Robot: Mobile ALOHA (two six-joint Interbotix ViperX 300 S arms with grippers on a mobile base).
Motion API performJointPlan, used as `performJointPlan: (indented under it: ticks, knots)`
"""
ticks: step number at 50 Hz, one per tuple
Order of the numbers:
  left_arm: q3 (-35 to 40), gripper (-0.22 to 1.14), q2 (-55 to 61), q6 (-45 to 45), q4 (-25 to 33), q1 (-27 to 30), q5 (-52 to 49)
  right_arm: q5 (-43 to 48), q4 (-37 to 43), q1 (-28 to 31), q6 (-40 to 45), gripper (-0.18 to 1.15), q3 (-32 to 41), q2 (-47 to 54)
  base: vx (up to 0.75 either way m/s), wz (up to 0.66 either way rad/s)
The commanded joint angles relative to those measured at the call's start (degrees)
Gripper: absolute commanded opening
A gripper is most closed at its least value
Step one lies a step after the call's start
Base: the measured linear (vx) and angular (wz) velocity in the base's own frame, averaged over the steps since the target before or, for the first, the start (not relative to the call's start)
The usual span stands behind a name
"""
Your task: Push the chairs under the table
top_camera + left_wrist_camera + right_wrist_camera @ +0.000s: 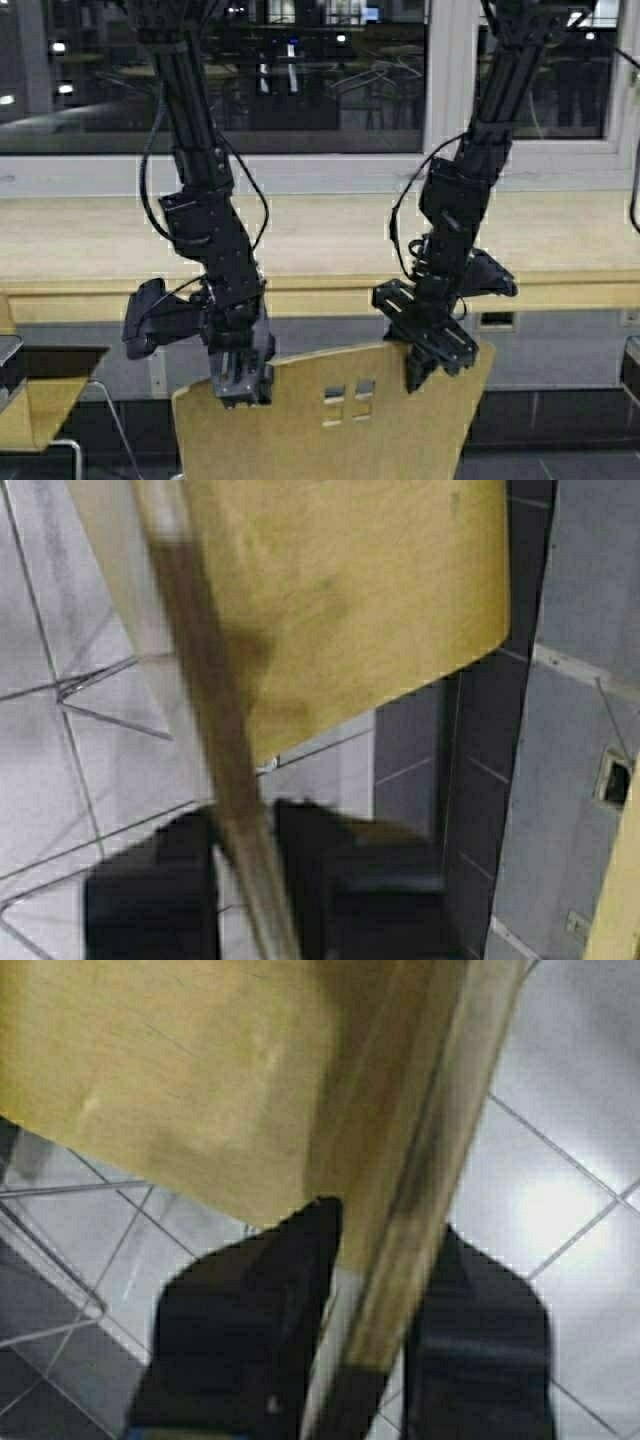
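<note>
Dark windows [300,70] fill the top of the high view, above a pale bench [320,245] spanning the frame's middle. Chair [330,415], bottom centre: its curved back with square cutouts stands in front of the bench edge, the seat reaching toward the dark wall below. Left gripper [243,385], lower left of centre: jaws straddling the back's top edge, closing on it. Right gripper [425,365], lower right of centre: jaws closed over the top edge. Second chair [35,410], at the lower left edge. Both wrist views show tiled floor [60,810] beneath.
</note>
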State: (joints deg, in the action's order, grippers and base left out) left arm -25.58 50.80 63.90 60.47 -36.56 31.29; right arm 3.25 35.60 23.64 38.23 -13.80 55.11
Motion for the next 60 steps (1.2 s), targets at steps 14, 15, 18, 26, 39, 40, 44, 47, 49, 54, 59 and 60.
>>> performJointPlan:
  ticks: [14,15,18,26,39,40,44,47,49,54,59,60]
  knots:
    - [3.3,0.23,-3.3,-5.6,-3.1,7.4,4.8,2.5,-1.6,1.1,-3.3,0.12,-5.4,-1.0,0.16,0.07]
    - [3.3,0.23,-3.3,-5.6,-3.4,7.5,4.7,2.6,-1.6,1.1,-3.3,0.12,-5.6,-1.1,0.15,0.07]
    - [3.2,0.23,-3.4,-5.6,-3.7,7.6,4.7,2.9,-1.6,1.1,-3.3,0.12,-6.0,-1.5,0.15,0.06]
    - [3.8,0.23,-2.9,-5.7,-3.8,7.6,4.7,3.4,-1.8,1.1,-3.3,0.12,-5.3,-1.3,0.14,0.11]
    - [3.7,0.23,-3.4,-6.2,-6.4,7.6,4.6,3.7,-1.6,1.1,-3.3,0.12,-6.0,-1.2,0.15,0.12]
    - [3.7,0.23,-3.4,-6.2,-6.4,7.6,4.6,3.9,-1.6,1.1,-3.3,0.12,-6.0,-1.2,0.16,0.03]
    - [4.0,0.23,-3.3,-6.2,-6.9,7.6,4.6,3.7,-1.6,1.2,-3.2,0.12,-5.7,-1.2,0.17,0.05]
    - [4.1,0.23,-3.3,-6.2,-6.9,7.7,4.6,3.3,-1.6,1.2,-2.5,0.12,-5.8,-1.5,0.19,0.03]
    - [4.3,0.23,-3.1,-6.3,-6.9,7.7,4.6,3.2,-1.6,1.4,-2.2,0.12,-6.1,-1.8,0.2,0.03]
    - [4.4,0.23,-2.7,-7.0,-9.1,7.7,4.5,3.2,-1.6,1.4,-2.6,0.12,-6.5,-1.8,0.21,0.01]
    - [2.9,0.23,-3.5,-7.1,-11.2,6.9,4.0,3.2,-1.5,1.4,-1.8,0.12,-7.0,-2.1,0.2,0.0]
    - [2.6,0.23,-3.5,-7.0,-11.1,6.9,4.0,3.2,-1.5,1.4,-1.8,0.12,-7.1,-2.1,0.18,0.02]
